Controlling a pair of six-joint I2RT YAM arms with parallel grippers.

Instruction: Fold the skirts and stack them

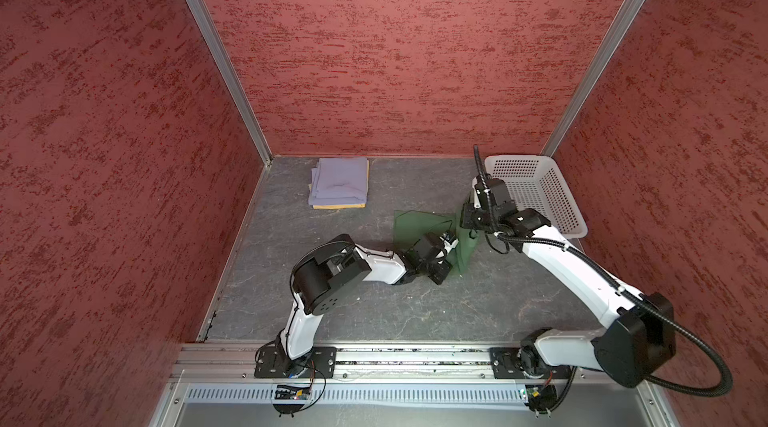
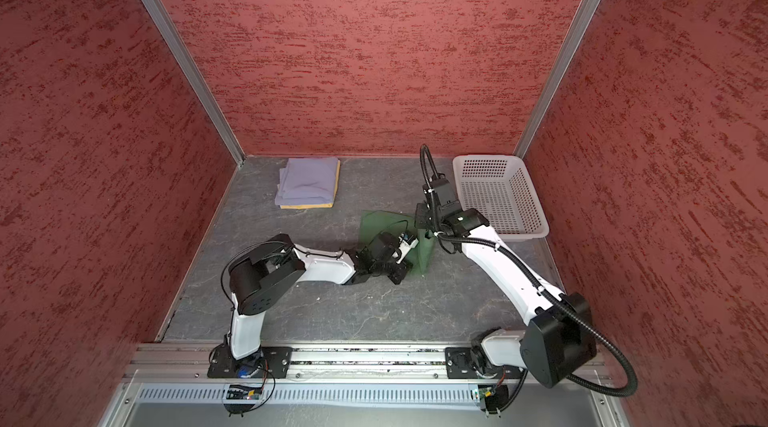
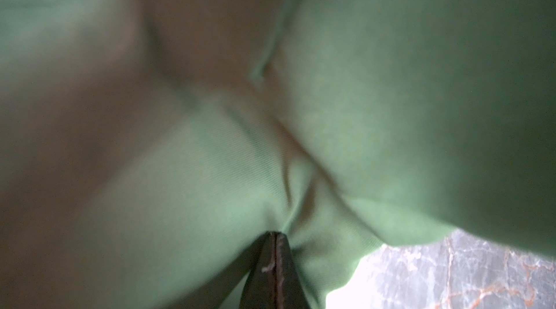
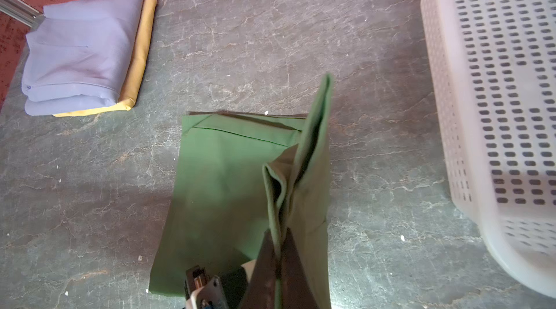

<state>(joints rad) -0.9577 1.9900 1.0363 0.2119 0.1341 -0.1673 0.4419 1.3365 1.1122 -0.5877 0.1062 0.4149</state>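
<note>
The green skirt [image 1: 409, 227] lies near the middle of the table [image 1: 374, 312], a little toward 1 o'clock. Most of it is flat, and its 3 o'clock edge is lifted into a standing flap. Both arms are on that flap. The left gripper [image 3: 275, 236] is pinched tight on the cloth, jaws together with fabric bunching out of the tips. The right gripper [image 4: 278, 240] is likewise clamped on a doubled edge that rises between its fingers. In both top views the lifted edge runs roughly from 12 to 6 o'clock; my right arm has the far end and my left arm the near end. I judge this to be a fold in progress. The flat panel lies toward 9 o'clock from both sets of fingers, so the coming move should carry the flap that way and across it. The two ends need to travel level, or the crease will skew. The finished pile sits toward 11 o'clock, in the far corner. There the lavender skirt [image 1: 338, 182] is folded on top of the yellow skirt [image 1: 338, 206], well apart from the green one and nearer my left arm. The white basket [image 1: 577, 229] stands at 2 o'clock, just beside my right wrist. I can read no brand, label or writing on any garment or on the basket.
</note>
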